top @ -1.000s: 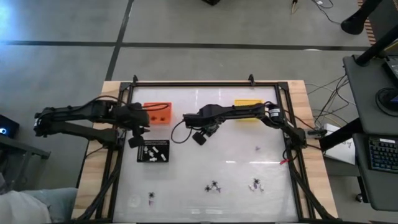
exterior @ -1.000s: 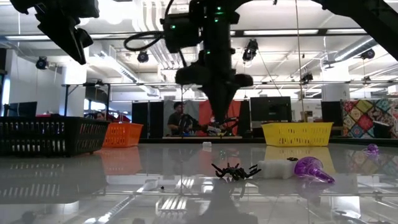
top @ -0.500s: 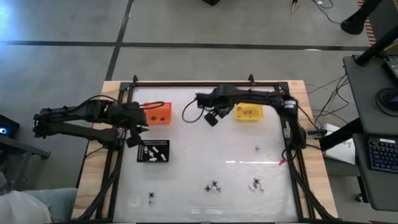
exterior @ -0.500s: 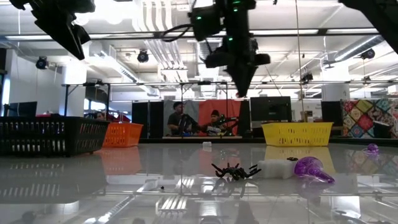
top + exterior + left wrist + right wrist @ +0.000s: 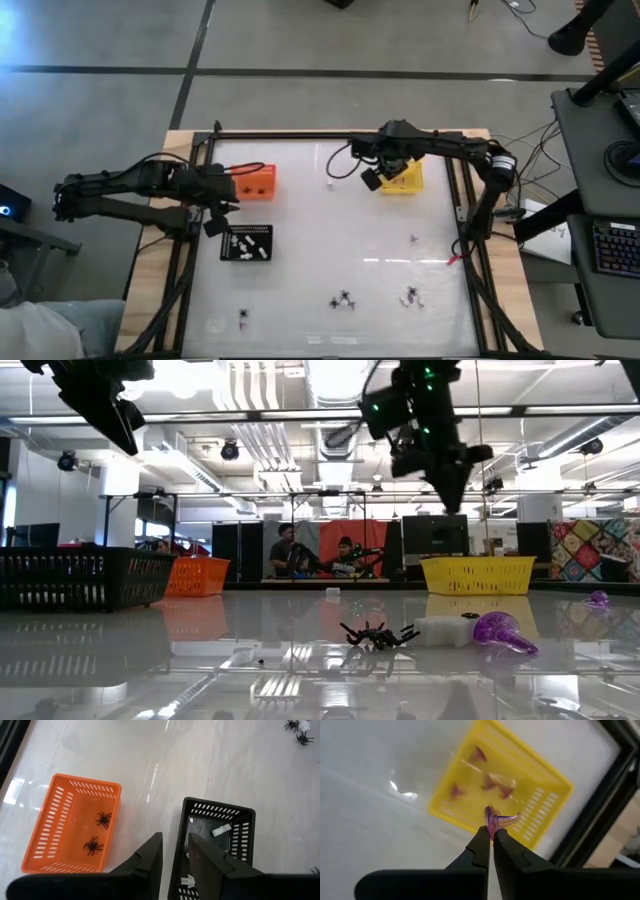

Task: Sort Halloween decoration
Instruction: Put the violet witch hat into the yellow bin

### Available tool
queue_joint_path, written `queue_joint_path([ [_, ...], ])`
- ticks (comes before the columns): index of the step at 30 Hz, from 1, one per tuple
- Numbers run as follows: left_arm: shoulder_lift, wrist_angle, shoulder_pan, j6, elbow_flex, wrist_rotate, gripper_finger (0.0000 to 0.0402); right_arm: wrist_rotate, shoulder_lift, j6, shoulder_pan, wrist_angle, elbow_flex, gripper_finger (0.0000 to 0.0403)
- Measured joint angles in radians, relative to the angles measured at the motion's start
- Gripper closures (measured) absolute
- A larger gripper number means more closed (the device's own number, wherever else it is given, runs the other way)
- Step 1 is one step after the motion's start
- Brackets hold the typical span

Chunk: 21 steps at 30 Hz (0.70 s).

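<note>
Currently right claw [image 5: 491, 839] pinched shut on purple trinket [image 5: 500, 820], raised off worktop at yellow tray's [image 5: 413, 186] 9 o'clock edge; tray long axis 9-to-3. Left claw [image 5: 174, 851] half open, empty, between orange tray [image 5: 45, 842] and black tray [image 5: 247, 840].

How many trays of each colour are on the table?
orange tray: 1
black tray: 1
yellow tray: 1
Total: 3

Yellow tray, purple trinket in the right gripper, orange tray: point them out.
yellow tray [image 5: 470, 827], right wrist view, near rim.
purple trinket [image 5: 501, 819], right wrist view, curved stem.
orange tray [image 5: 50, 830], left wrist view, side wall.
</note>
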State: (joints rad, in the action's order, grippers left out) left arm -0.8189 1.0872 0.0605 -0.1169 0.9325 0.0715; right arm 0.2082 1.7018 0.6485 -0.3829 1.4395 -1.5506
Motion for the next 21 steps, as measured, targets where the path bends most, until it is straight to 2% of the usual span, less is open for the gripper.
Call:
queue_joint_path([
  [9, -0.042, -0.026, 0.0, -0.018, 0.0, 0.0, 0.0326, -0.059, -0.028, -0.039, -0.056, -0.137, 0.181, 0.0394],
  [15, -0.063, -0.084, 0.0, -0.026, 0.0, -0.001, 0.0326, -0.058, -0.029, -0.039, -0.07, -0.171, 0.216, 0.0392],
  [21, -0.073, -0.188, 0.0, -0.026, 0.0, -0.001, 0.0326, -0.055, -0.029, -0.069, -0.07, -0.18, 0.229, 0.0359],
])
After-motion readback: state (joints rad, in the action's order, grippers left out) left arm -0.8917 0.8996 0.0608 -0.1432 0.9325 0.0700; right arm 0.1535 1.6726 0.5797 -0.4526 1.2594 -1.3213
